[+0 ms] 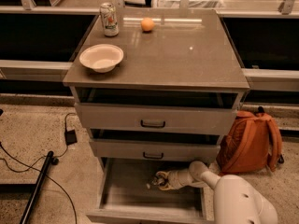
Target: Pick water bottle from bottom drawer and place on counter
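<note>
My gripper [160,181] is low inside the open bottom drawer [122,190], reaching in from the right on the white arm [233,199]. The water bottle [151,185] shows only as a small pale clear shape at the gripper's tip, on or just above the drawer's grey floor; most of it is hidden by the gripper. I cannot tell whether it is held. The counter [182,55] is the glossy grey-brown top of the cabinet, well above the gripper.
On the counter stand a printed drink can [109,19], an orange [147,24] and a white bowl [101,57]. The two upper drawers [154,120] stand slightly open above the arm. An orange backpack [250,141] leans at the right. Cables [28,164] lie on the floor at the left.
</note>
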